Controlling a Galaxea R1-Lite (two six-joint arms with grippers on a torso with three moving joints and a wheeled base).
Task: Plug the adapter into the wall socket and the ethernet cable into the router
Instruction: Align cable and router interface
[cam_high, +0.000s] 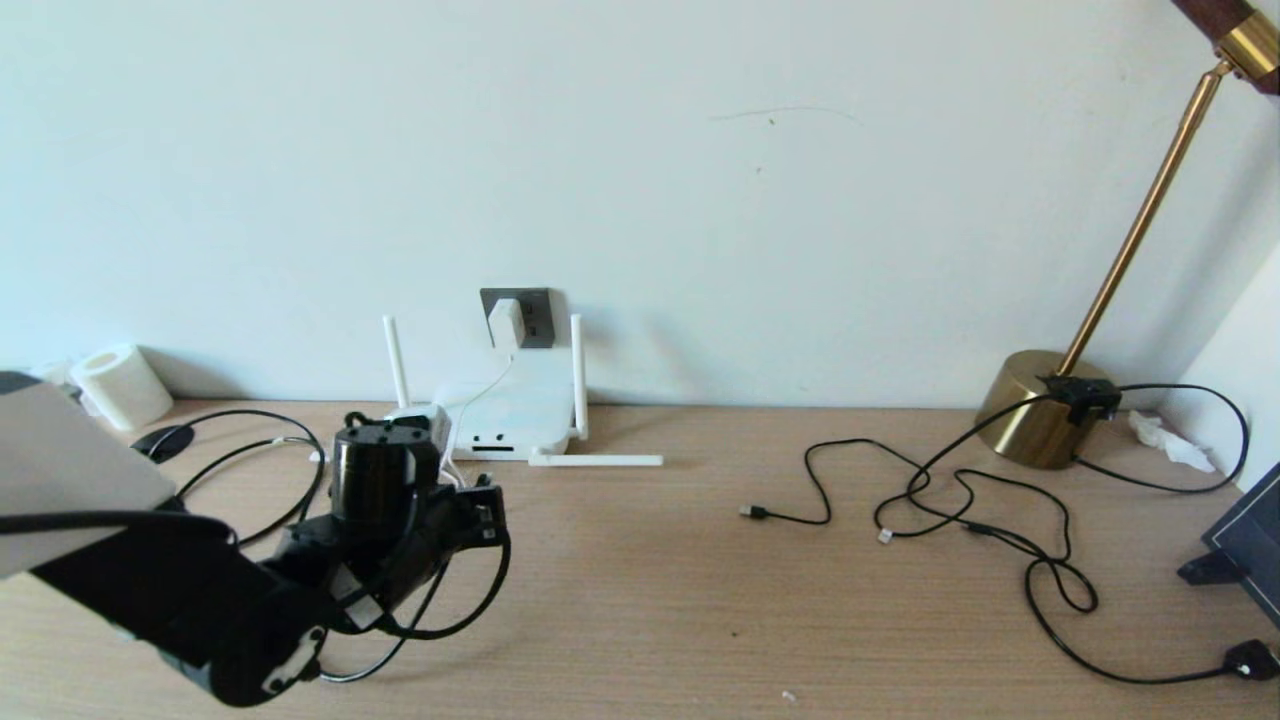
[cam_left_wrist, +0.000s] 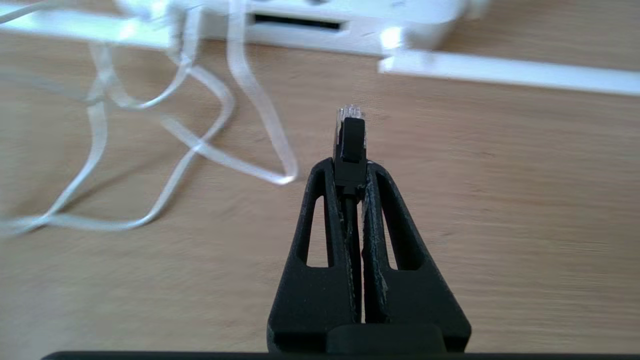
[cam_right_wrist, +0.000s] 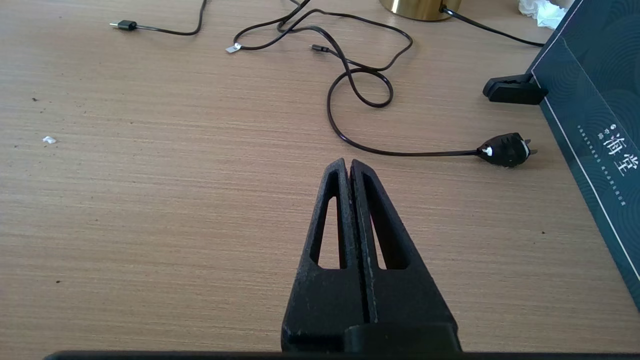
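Note:
My left gripper (cam_left_wrist: 350, 167) is shut on the ethernet cable's black plug (cam_left_wrist: 350, 142), whose clear tip points at the router (cam_left_wrist: 320, 30) a short way off. In the head view the left gripper (cam_high: 487, 512) hovers over the table in front of the white router (cam_high: 515, 408), with the black ethernet cable (cam_high: 262, 415) looping off to the left. The white adapter (cam_high: 507, 322) sits in the dark grey wall socket (cam_high: 535, 300) behind the router, and its thin white cord (cam_left_wrist: 210, 150) lies in loops on the table. My right gripper (cam_right_wrist: 347, 165) is shut on nothing, low over bare table.
Two router antennas lie flat on the table. Thin black cords (cam_high: 950, 500) sprawl at the right by a brass lamp base (cam_high: 1040, 410). A black plug (cam_right_wrist: 505, 149) and a dark blue box (cam_right_wrist: 600, 125) lie near my right gripper. A paper roll (cam_high: 120, 385) stands far left.

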